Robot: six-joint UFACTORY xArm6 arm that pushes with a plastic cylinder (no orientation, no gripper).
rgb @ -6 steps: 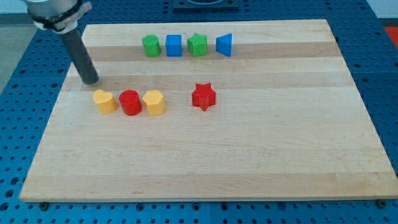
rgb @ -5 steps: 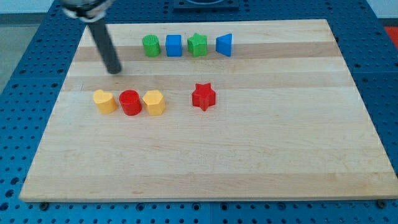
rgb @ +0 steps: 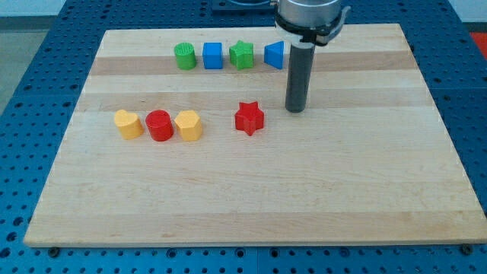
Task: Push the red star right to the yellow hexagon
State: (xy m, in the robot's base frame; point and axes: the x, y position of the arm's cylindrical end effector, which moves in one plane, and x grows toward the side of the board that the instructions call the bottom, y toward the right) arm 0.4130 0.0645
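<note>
The red star (rgb: 249, 118) lies near the middle of the wooden board (rgb: 251, 190). To its left stands a row: a yellow hexagon (rgb: 188, 125), a red cylinder (rgb: 159, 125) and a yellow block (rgb: 128, 124). My tip (rgb: 295, 109) rests on the board just right of the red star and slightly above it, apart from it by a small gap. The rod rises toward the view's top and passes just right of the blue triangle (rgb: 274, 54).
A row along the view's top holds a green cylinder (rgb: 184, 55), a blue cube (rgb: 212, 55), a green star (rgb: 241, 55) and the blue triangle. The board sits on a blue perforated table (rgb: 30, 91).
My tip has swept from the board's upper left, above the yellow block, across to the right side of the red star. No block has moved.
</note>
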